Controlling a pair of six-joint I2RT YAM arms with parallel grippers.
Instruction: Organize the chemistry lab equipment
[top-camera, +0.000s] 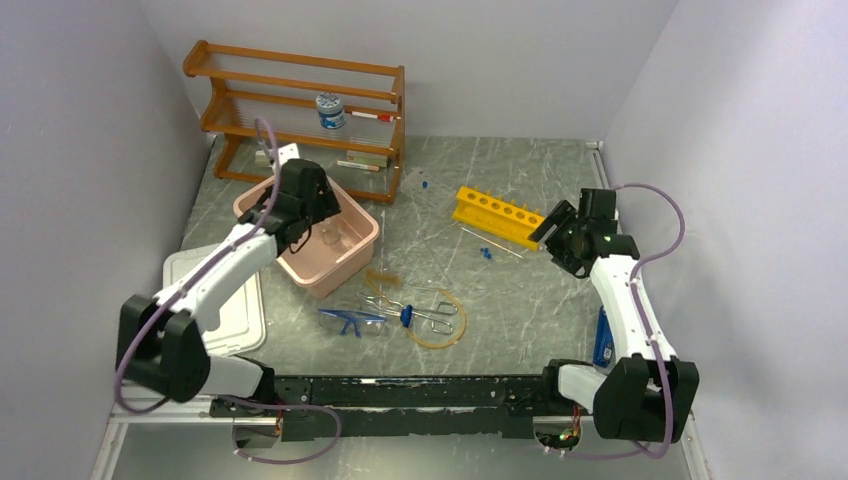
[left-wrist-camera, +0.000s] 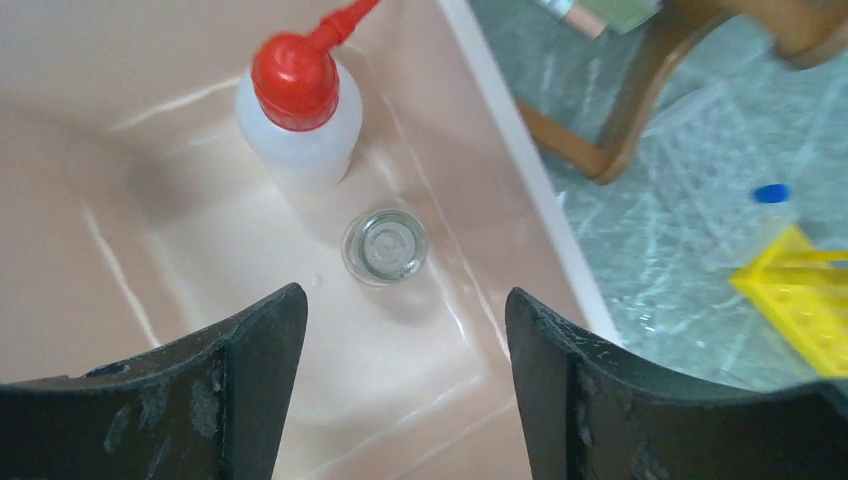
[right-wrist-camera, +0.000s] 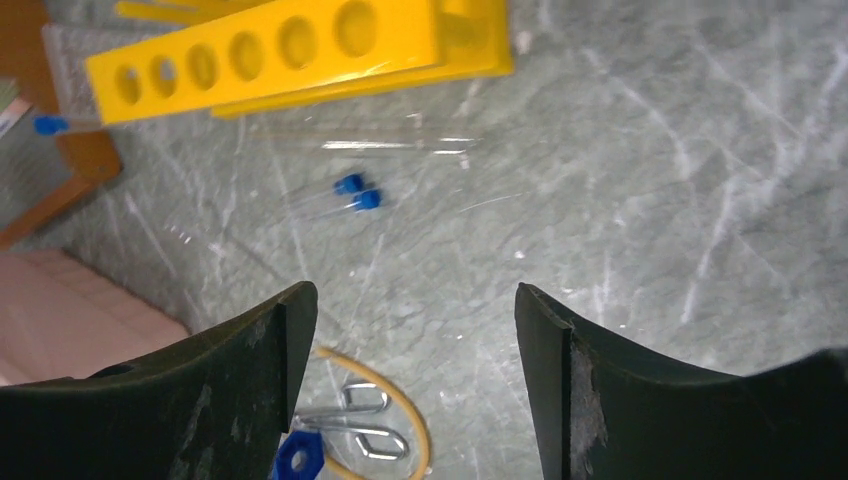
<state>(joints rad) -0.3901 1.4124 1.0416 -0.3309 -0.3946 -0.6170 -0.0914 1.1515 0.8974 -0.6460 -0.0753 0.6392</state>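
Top external: we saw left gripper (left-wrist-camera: 405, 300) over pink tub (top-camera: 340, 268), jaws apart, empty; inside, one squeeze bottle (left-wrist-camera: 300, 120), one vial (left-wrist-camera: 385, 246). Right gripper (right-wrist-camera: 415, 295) spread, empty, near one yellow rack (right-wrist-camera: 290, 50), two blue-capped tubes (right-wrist-camera: 368, 199).

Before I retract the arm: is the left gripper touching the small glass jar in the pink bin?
Apart. The left wrist view shows the small glass jar on the floor of the pink bin, with bare floor between it and the open left gripper.

Squeeze bottle (left-wrist-camera: 300, 120) and glass jar (left-wrist-camera: 385, 246) in tub (top-camera: 335, 270); tube rack (top-camera: 497, 215) right of tub; goggles (top-camera: 352, 320) and tongs (top-camera: 415, 312) before it.
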